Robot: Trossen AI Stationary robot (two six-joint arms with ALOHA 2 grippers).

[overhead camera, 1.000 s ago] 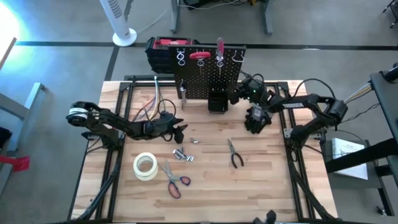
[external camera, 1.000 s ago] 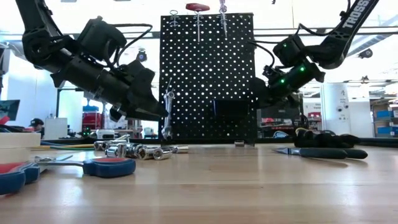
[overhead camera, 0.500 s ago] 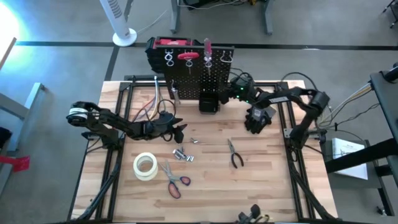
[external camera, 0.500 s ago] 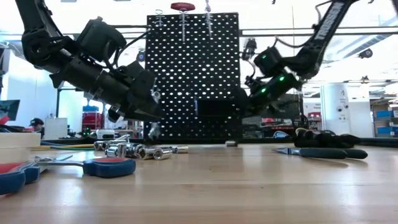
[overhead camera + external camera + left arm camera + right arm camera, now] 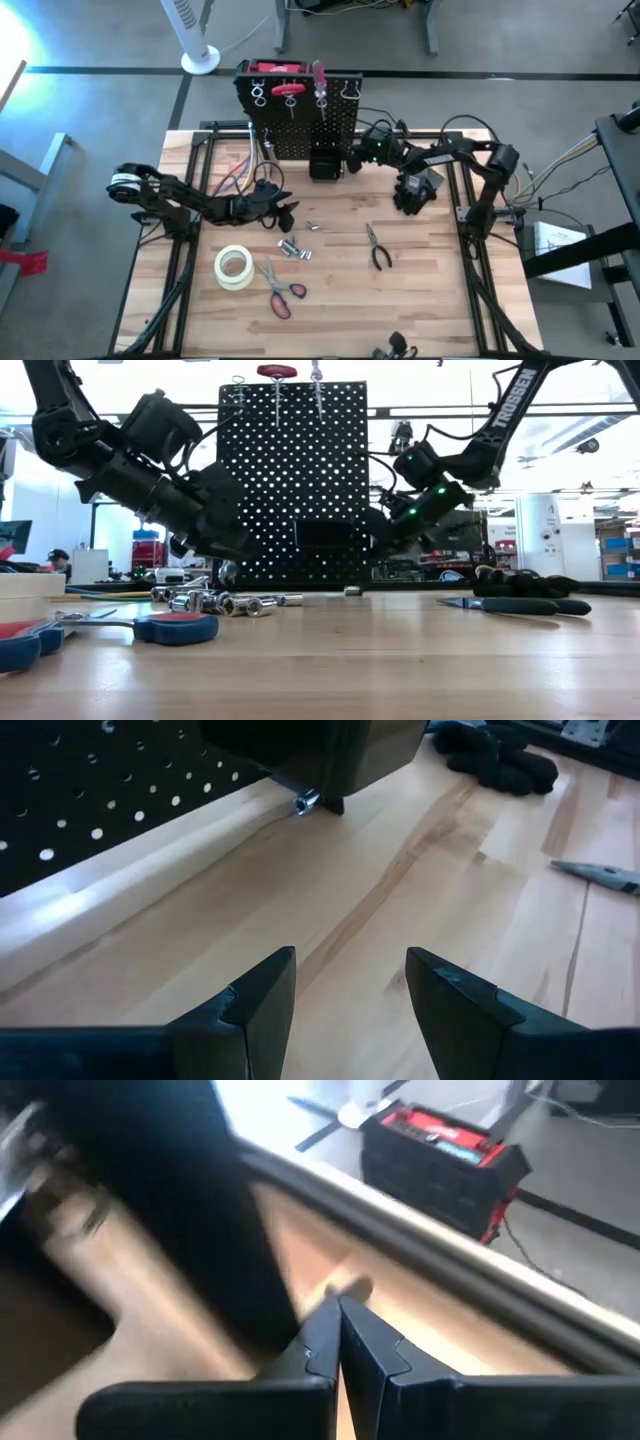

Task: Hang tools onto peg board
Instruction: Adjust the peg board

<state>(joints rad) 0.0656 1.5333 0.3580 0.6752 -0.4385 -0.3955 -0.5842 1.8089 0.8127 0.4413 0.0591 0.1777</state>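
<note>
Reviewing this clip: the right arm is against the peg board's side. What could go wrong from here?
1. The shut right gripper presses beside the upright black perforated peg board; a further shove might tip it or shake the red-handled tools off its top hooks.
2. The open left gripper hovers empty near the small silver sockets; a low sweep could scatter them.

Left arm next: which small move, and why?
Probably drop the left gripper onto the sockets lying just in front of it and close. Its fingers are open and empty, and the right gripper is shut against the peg board.
</note>
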